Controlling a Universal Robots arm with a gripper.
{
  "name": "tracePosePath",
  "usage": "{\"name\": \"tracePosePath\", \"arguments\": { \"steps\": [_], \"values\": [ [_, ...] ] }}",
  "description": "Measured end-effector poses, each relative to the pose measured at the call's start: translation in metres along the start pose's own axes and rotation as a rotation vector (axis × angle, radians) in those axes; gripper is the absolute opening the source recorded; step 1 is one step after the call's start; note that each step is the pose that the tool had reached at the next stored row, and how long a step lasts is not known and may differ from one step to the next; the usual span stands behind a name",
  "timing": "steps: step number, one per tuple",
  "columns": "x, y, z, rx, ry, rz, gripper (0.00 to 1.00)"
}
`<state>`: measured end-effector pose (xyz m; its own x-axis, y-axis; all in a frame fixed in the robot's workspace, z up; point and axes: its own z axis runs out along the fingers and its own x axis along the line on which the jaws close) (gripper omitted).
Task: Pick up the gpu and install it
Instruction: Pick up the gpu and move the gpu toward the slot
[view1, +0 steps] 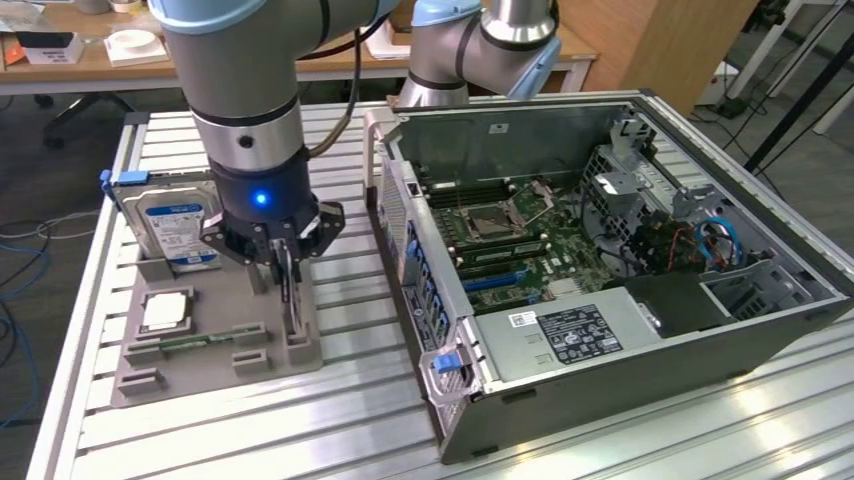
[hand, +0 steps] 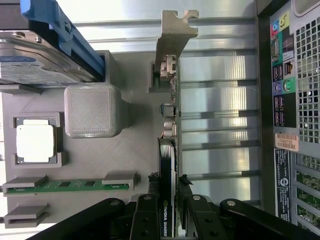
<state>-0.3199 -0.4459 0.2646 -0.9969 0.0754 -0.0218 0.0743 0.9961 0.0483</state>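
The gpu (view1: 290, 308) stands on its long edge in a slot of the grey holder tray (view1: 200, 378), to the exterior view's left of the open computer case (view1: 747, 330). In the wrist view the gpu (hand: 167, 145) shows edge-on, with its green board, black block and silver end bracket (hand: 172, 35). My gripper (view1: 284, 265) hangs straight over the card. It is closed, and its fingertips (hand: 151, 178) grip the card's top edge, one on each side.
On the same tray stand a blue-labelled hard drive (view1: 174, 225), a square processor (view1: 163, 312) and a narrow green memory stick (view1: 200, 343). The case lies on its side with the motherboard (view1: 521, 240) exposed. A second arm's base (view1: 467, 60) rises behind it.
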Motion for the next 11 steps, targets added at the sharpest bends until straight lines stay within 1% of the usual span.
{"name": "tracePosePath", "arguments": {
  "steps": [11],
  "values": [
    [-0.0002, 0.0004, -0.0081, 0.0000, 0.0000, 0.000, 0.26]
  ]
}}
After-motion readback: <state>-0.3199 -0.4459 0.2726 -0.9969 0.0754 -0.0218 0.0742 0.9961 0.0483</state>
